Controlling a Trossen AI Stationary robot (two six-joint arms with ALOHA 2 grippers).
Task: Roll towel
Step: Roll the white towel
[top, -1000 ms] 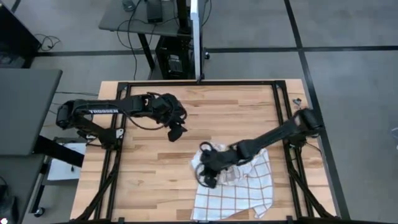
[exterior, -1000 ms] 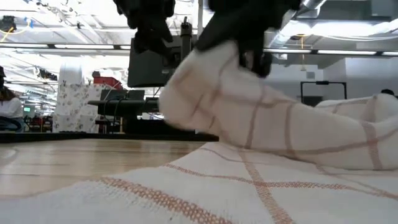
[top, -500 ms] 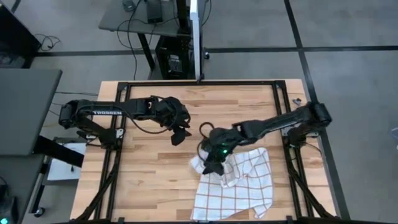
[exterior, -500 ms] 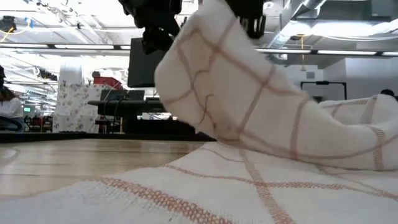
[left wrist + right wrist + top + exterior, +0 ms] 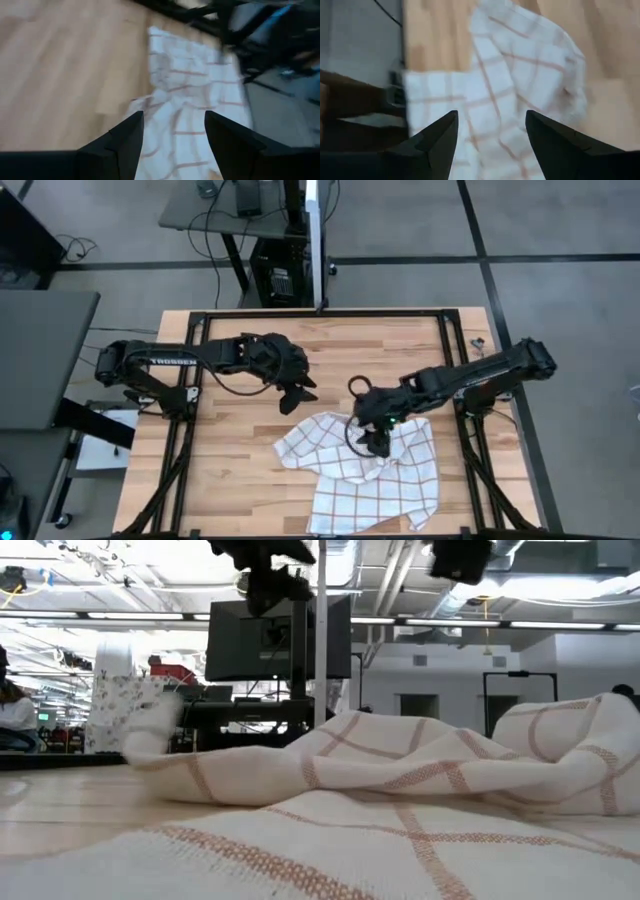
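The towel, white with an orange grid, lies loosely crumpled on the near right part of the wooden table, one flap reaching toward the left. In the low view the towel rests in soft humps. My right gripper hovers open over the towel's far part and stands clear above it in the low view. My left gripper is open, just beyond the towel's far left flap. The towel shows ahead of it.
Bare wood lies left of the towel and along the far side. A black frame borders the table. A monitor stands behind the table, and a person sits far off at the left.
My right gripper lifted the towel's bunched left end, carried it toward the far edge, then opened and let go while moving right. The raised fold fell and spread out toward the left. My left gripper moved right and nearer, toward the towel.
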